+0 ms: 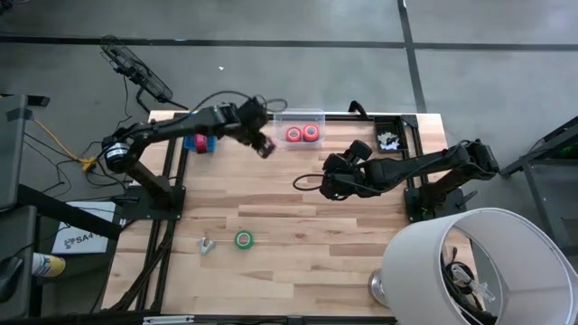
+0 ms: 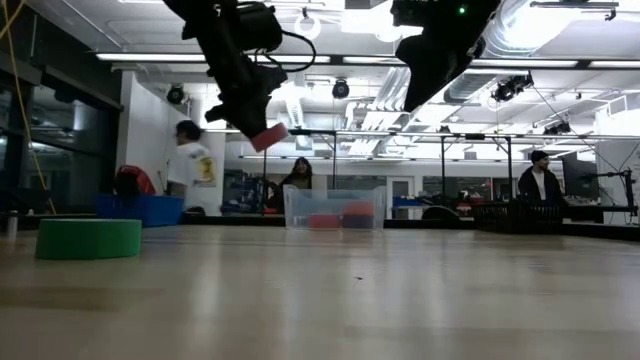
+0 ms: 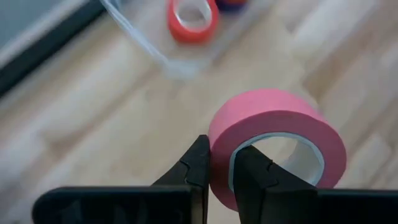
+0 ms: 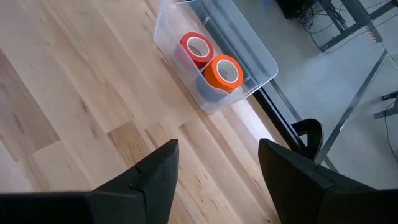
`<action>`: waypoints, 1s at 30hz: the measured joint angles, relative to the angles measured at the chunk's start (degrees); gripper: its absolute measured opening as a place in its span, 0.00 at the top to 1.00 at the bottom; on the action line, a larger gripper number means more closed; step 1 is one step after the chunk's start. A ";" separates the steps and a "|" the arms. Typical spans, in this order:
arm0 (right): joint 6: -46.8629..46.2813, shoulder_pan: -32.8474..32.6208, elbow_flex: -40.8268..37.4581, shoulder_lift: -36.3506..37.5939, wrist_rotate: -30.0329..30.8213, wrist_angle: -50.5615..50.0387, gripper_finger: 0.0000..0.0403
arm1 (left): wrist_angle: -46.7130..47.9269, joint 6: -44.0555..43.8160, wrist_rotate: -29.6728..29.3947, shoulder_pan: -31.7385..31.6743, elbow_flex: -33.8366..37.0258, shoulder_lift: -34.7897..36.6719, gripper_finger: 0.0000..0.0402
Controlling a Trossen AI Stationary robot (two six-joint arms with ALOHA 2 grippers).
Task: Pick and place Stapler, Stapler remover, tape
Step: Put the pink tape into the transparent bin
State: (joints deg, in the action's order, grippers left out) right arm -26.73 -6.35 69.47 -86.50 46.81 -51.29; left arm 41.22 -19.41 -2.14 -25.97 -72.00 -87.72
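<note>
My left gripper (image 1: 263, 146) is shut on a pink tape roll (image 3: 277, 143) and holds it in the air just left of the clear bin (image 1: 302, 126) at the table's far edge. A red roll (image 4: 197, 48) and an orange roll (image 4: 225, 71) lie in that bin. A green tape roll (image 1: 243, 239) lies flat on the table near the front, with a silvery staple remover (image 1: 206, 245) beside it. My right gripper (image 4: 217, 146) hangs open and empty above the table's middle. The stapler cannot be made out. My left gripper pinches the pink roll's ring wall (image 3: 219, 168), one finger (image 3: 252, 177) inside the core hole and the other finger (image 3: 198, 168) outside. The fingers slant down from the table's left. The roll is lifted clear of the table (image 2: 268, 135).
A blue container (image 1: 202, 143) with something red in it stands under my left arm at the far left. A black tray (image 1: 395, 135) with small silvery pieces sits at the far right. A white lampshade (image 1: 470, 266) covers the near right corner. People stand beyond the table.
</note>
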 joint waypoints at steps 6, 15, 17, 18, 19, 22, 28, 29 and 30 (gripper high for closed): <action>-0.71 0.00 0.00 0.00 0.00 0.04 0.47 | -0.14 3.57 0.80 -5.04 -6.10 -4.88 0.91; -6.34 0.89 0.00 0.00 -0.28 -0.40 0.48 | 5.11 9.56 0.56 -7.21 -22.79 -18.57 0.91; -7.72 1.22 0.00 0.00 -0.37 -0.47 0.48 | 7.20 10.47 -0.25 -7.39 -26.72 -21.89 0.91; -8.18 1.45 0.00 0.00 -0.66 -0.48 0.48 | 7.43 10.59 -0.43 -7.39 -28.58 -23.44 0.91; -8.67 1.56 0.00 0.00 -1.09 -0.48 0.48 | 7.74 10.61 -0.84 -7.41 -30.41 -24.97 0.91; -9.52 2.17 0.00 0.00 -2.71 -0.52 0.48 | 9.92 9.93 -2.51 -7.41 -35.13 -29.27 0.91; -10.80 3.13 0.00 0.00 -4.97 -0.57 0.48 | 11.34 9.96 -4.43 -7.41 -40.27 -35.67 0.91; -11.15 3.34 0.00 0.00 -5.26 -0.57 0.48 | 11.30 9.92 -4.80 -7.41 -40.62 -36.54 0.91; -11.50 3.41 0.00 0.00 -5.40 -0.57 0.48 | 11.23 9.78 -4.82 -7.41 -40.89 -37.35 0.91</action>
State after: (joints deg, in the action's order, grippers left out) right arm -38.22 -2.94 69.47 -86.50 41.41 -51.86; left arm 52.45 -9.63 -6.95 -33.39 -112.89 -125.07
